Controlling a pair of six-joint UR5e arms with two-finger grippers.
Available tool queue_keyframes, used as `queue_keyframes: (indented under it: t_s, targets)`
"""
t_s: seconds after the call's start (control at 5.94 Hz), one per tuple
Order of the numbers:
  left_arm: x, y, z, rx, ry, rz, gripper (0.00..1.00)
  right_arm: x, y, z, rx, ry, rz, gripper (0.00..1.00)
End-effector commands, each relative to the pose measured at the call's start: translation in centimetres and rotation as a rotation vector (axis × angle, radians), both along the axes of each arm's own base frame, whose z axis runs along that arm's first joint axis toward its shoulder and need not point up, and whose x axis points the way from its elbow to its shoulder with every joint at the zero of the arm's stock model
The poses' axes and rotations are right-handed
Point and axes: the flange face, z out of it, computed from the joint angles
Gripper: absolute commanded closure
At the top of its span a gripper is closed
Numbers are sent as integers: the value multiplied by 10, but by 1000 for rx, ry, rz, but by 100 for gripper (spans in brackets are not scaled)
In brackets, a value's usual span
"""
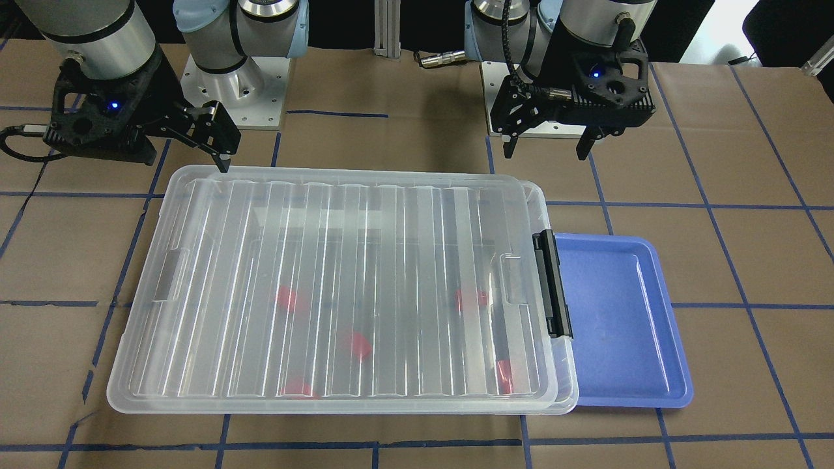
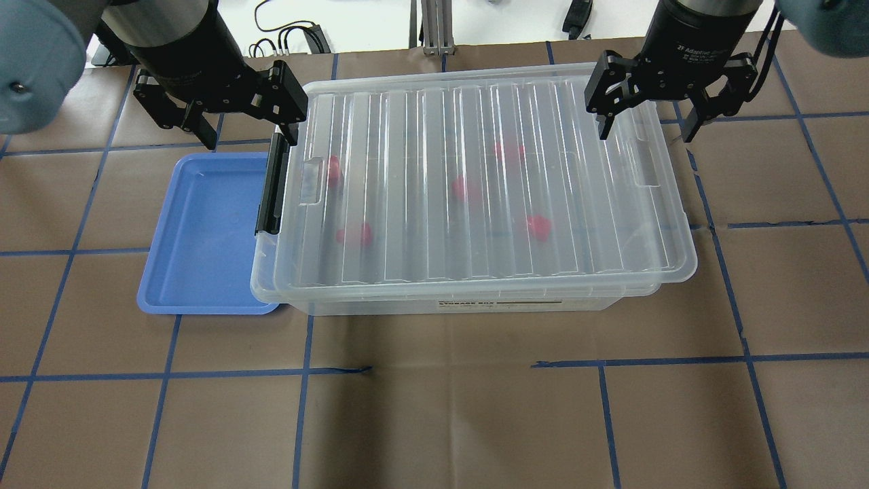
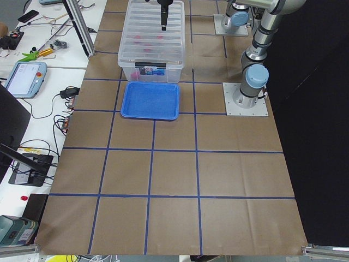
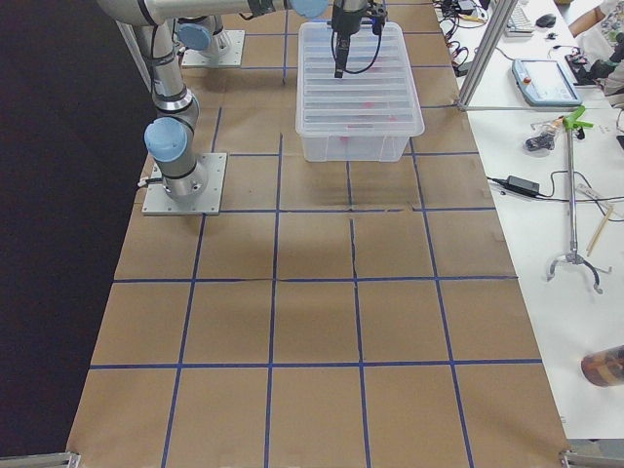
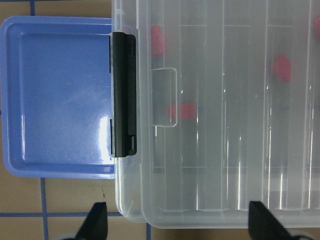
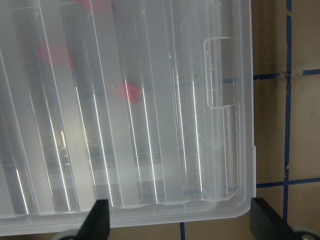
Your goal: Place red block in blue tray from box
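The box [image 2: 475, 183] is a clear bin with its ribbed lid on and a black latch [image 2: 270, 183] at its left end. Several red blocks, such as one [image 2: 467, 189], show blurred through the lid. The blue tray [image 2: 204, 231] lies empty against the latch end, its edge partly under the box. My left gripper [image 2: 250, 141] hangs open and empty over the latch corner. The left wrist view shows the latch [image 5: 123, 95] and the tray [image 5: 55, 95]. My right gripper [image 2: 647, 134] hangs open and empty over the box's other end.
The table is covered in brown paper with a grid of blue tape. The arm bases [image 1: 234, 85] stand behind the box. A wide stretch of bare paper [image 2: 434, 407] lies in front of the box. Side benches with tools [image 3: 32, 71] stand past the table's edge.
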Motion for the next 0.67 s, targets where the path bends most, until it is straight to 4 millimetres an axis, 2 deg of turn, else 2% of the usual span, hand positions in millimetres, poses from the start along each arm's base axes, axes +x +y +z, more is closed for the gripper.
queue_keyframes:
  t_s: [0.0, 0.51]
  targets:
    - [0, 0, 0, 0, 0, 0, 2, 0, 1, 2, -4, 1, -9, 0]
    - [0, 0, -1, 2, -2, -1, 2, -2, -1, 0, -4, 2, -6, 0]
